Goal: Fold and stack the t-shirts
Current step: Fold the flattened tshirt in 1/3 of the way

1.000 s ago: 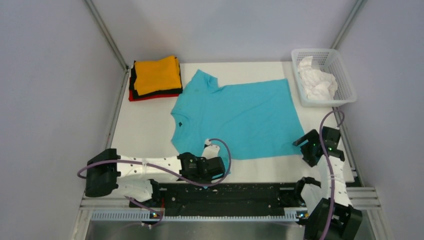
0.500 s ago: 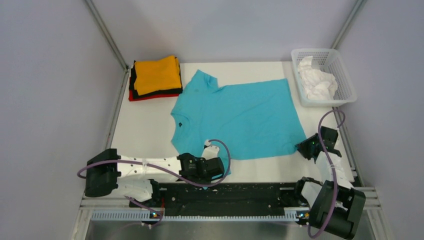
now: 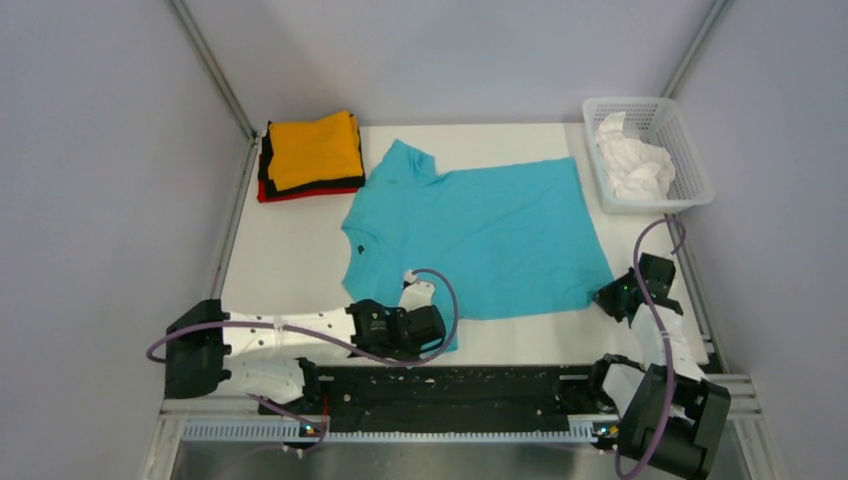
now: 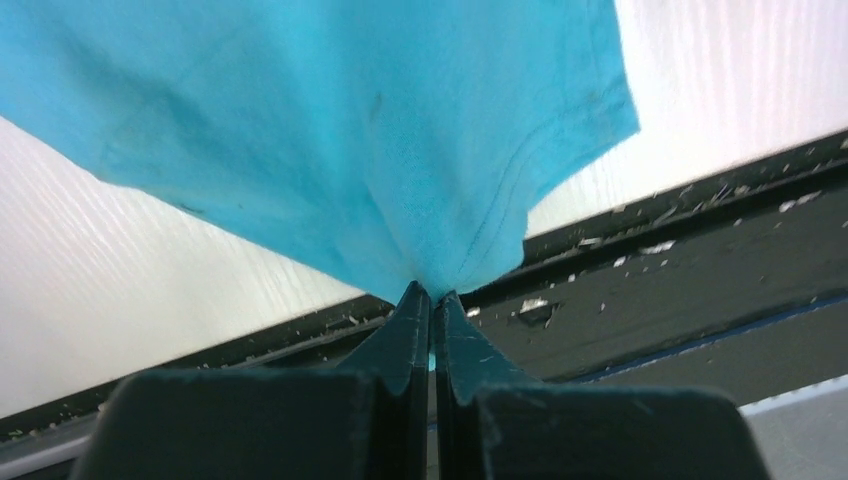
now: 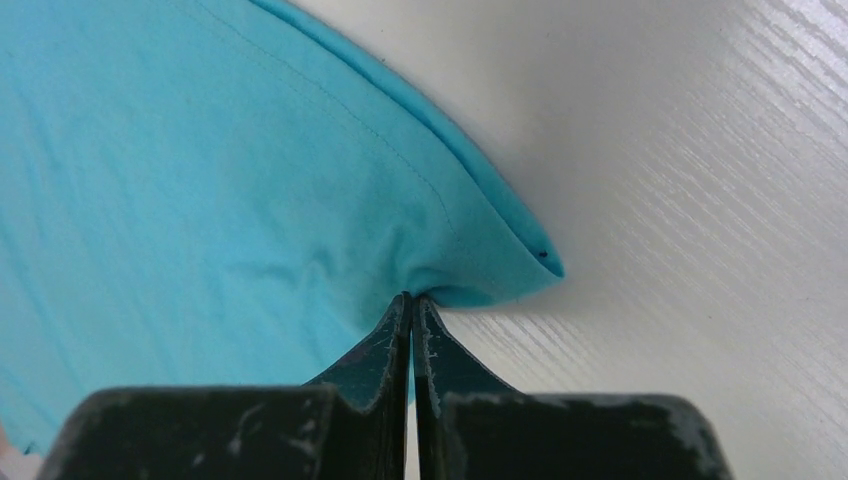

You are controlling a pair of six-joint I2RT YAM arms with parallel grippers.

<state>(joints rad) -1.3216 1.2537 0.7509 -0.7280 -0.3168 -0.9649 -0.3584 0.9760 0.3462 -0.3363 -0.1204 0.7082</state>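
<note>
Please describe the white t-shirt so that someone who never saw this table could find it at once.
Go to the far right corner of the table, where a white lattice basket stands. The white t-shirt lies crumpled inside it, unlike the folded stack at far left and the teal t-shirt spread flat.

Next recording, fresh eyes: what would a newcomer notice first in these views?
The teal t-shirt spread flat across the middle of the white table, with the left gripper shut on its near sleeve and the right gripper shut on its near hem corner. Then the folded stack, orange on top, at the far left corner, and the white basket at the far right holding crumpled white cloth.
</note>
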